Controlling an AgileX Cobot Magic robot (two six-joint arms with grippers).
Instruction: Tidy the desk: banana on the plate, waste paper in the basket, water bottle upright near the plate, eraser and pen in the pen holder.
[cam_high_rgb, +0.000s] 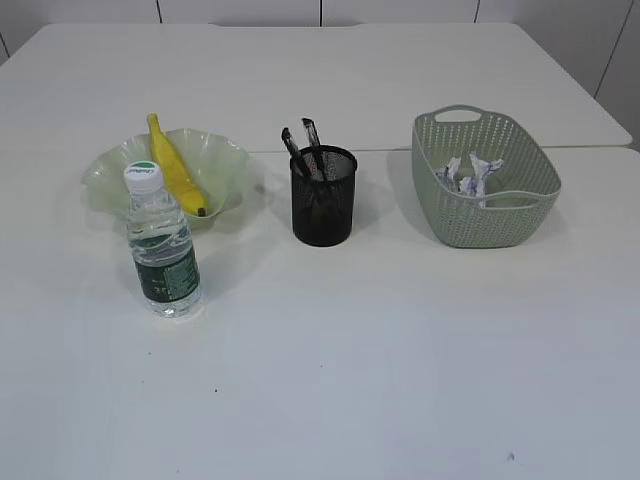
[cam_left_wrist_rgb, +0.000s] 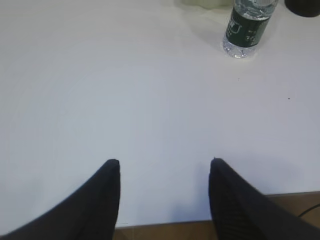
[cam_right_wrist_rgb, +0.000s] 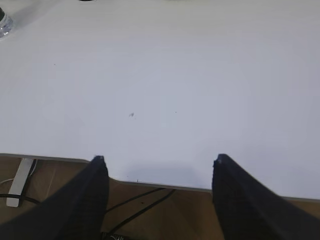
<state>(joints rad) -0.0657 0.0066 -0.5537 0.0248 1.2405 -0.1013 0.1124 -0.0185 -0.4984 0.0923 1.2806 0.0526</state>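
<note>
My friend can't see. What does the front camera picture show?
A white table holds a banana on a green plate, an upright water bottle in front of it, a black pen holder with pens, and a basket holding crumpled paper.

I cannot see the eraser inside the dark pen holder (cam_high_rgb: 323, 198), and the left wrist view cuts the water bottle (cam_left_wrist_rgb: 246, 27) above its label.

Plate (cam_high_rgb: 110, 172): stood far left on the tabletop (cam_high_rgb: 380, 350).
Banana (cam_high_rgb: 175, 166): lay in the plate.
Water bottle (cam_high_rgb: 162, 245): stood upright, just near of the plate.
Pen holder (cam_high_rgb: 323, 197): centre, pens (cam_high_rgb: 300, 152) inside.
Basket (cam_high_rgb: 485, 180): far right, waste paper (cam_high_rgb: 470, 176) inside.
</note>
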